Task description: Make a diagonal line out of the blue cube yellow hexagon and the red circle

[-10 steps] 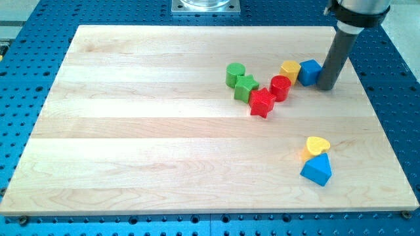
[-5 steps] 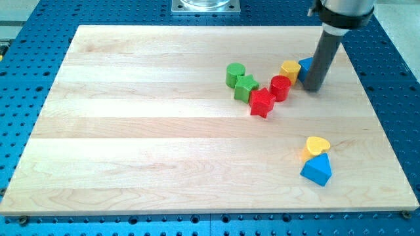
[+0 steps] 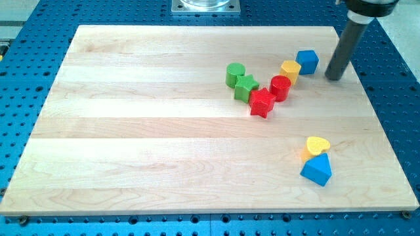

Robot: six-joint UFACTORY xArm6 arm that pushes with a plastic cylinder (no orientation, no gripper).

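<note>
The blue cube (image 3: 307,61) sits near the view's upper right of the board. The yellow hexagon (image 3: 291,69) touches its lower left corner. The red circle (image 3: 280,87) sits just below and left of the hexagon. The three run in a line slanting down to the left. My tip (image 3: 335,77) rests on the board to the right of the blue cube, a small gap apart from it.
A red star (image 3: 262,102) touches the red circle's lower left. A green star (image 3: 245,87) and a green cylinder (image 3: 235,74) lie left of it. A yellow heart (image 3: 317,145) and a blue triangle (image 3: 317,170) sit at the lower right. The board's right edge (image 3: 367,85) is close to my tip.
My tip swung in against the blue cube's lower right, pushed it up and left, then drew back to the right. The cube now sits higher, up-right of the yellow hexagon.
</note>
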